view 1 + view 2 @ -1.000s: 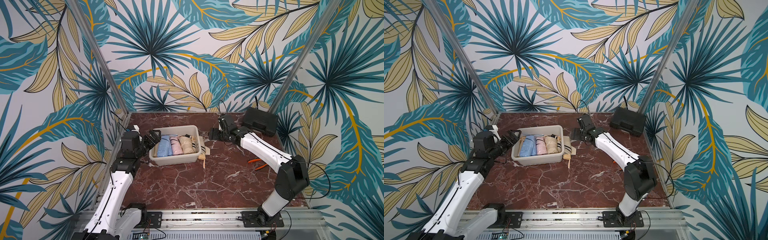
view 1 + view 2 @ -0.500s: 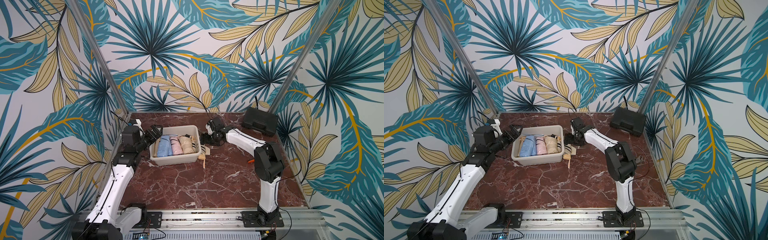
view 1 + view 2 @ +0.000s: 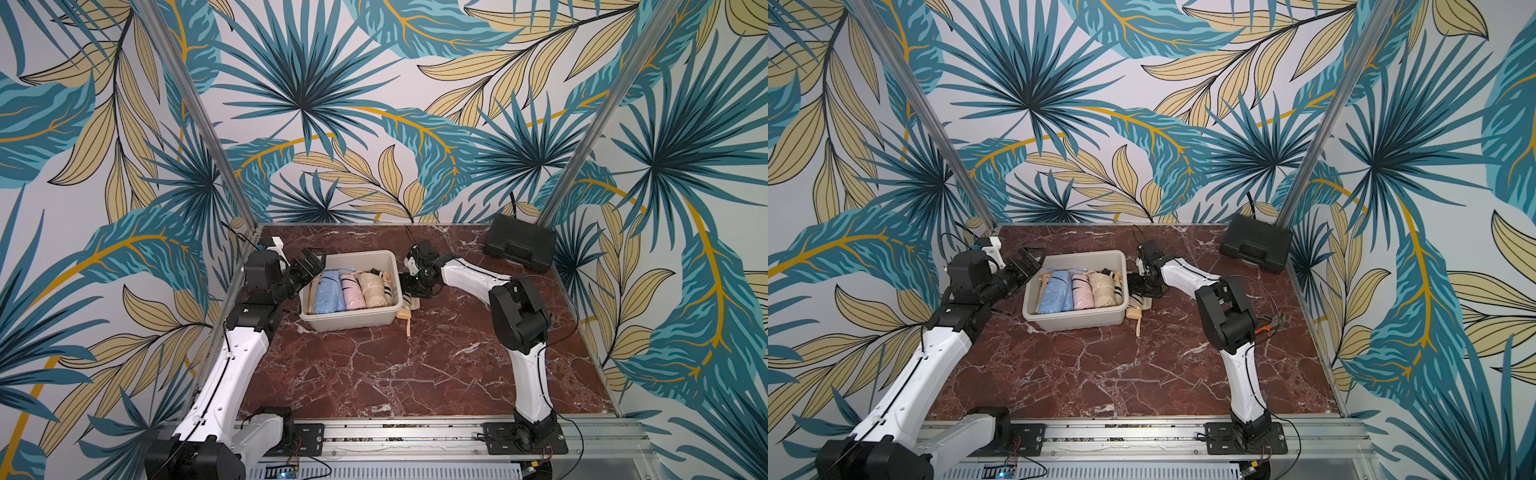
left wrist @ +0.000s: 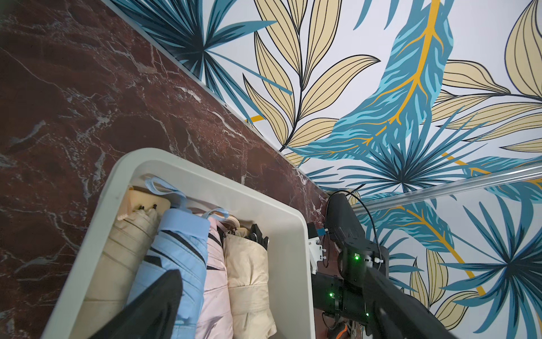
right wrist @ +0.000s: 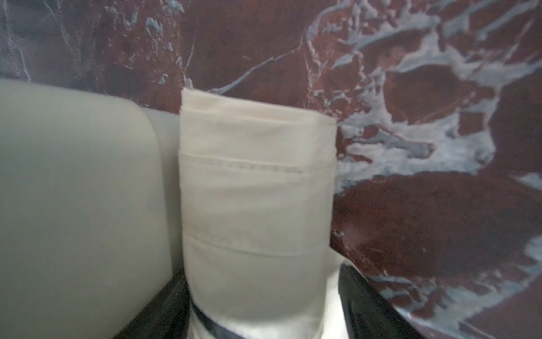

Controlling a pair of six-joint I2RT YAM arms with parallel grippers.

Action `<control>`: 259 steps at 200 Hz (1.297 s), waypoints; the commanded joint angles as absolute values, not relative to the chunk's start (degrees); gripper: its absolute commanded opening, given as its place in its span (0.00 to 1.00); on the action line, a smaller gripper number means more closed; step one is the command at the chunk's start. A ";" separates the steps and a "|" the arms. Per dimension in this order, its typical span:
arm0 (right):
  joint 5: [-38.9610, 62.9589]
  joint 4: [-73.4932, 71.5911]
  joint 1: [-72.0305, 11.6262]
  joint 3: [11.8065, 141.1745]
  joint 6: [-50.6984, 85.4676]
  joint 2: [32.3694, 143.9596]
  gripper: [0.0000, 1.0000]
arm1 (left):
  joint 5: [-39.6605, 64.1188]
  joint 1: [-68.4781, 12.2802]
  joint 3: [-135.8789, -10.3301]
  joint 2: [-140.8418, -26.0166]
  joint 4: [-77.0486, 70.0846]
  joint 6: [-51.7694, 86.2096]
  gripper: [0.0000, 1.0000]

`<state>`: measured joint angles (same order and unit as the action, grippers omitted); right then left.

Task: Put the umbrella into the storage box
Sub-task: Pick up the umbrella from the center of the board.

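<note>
Your right pincer (image 5: pixel 261 274) straddles the cream umbrella (image 5: pixel 255 176) beside the storage box (image 5: pixel 73 190) (can't tell if clamped); left pincer (image 3: pixel 309 264) gapes apart.

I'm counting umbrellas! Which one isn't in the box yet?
The cream umbrella lying on the table beside the storage box, with the right gripper around it. The blue umbrella, pink umbrella and beige umbrellas lie inside.

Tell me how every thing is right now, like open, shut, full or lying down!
Off-white plastic storage box: open-topped, holding folded umbrellas.
Blue, pink and cream umbrellas: folded, lying side by side in the box.
Cream folded umbrella on the table: lying beside the box, not in it.
Right gripper: jaws either side of that umbrella, grip unclear.
Left gripper: open, empty.
Flat black hard-shell case: shut, lying flat.
</note>
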<state>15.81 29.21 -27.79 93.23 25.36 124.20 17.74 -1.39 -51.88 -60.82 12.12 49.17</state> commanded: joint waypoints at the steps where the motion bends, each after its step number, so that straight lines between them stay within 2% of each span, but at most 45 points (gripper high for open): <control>1: 12.81 29.76 -28.15 93.71 25.88 125.30 0.74 | 18.04 -0.97 -53.09 -60.56 10.18 49.43 0.99; 27: 4.64 31.78 -28.07 92.45 26.19 124.22 0.60 | 17.93 -0.97 -52.89 -60.47 9.71 49.64 0.99; 53: -1.36 32.12 -28.12 89.63 26.58 121.30 0.51 | 18.21 -0.97 -52.99 -60.38 9.76 49.43 0.99; 94: -3.09 30.06 -28.03 86.29 28.32 116.96 0.38 | 18.65 -1.02 -53.08 -60.13 9.60 48.95 0.99; 167: -1.67 25.07 -26.75 80.46 34.67 103.45 0.30 | 22.54 -3.22 -51.93 -58.37 3.31 46.14 0.97; 259: 2.51 23.26 -27.76 82.40 46.11 88.43 0.26 | 15.13 -23.83 -53.75 -60.59 -1.37 30.89 0.98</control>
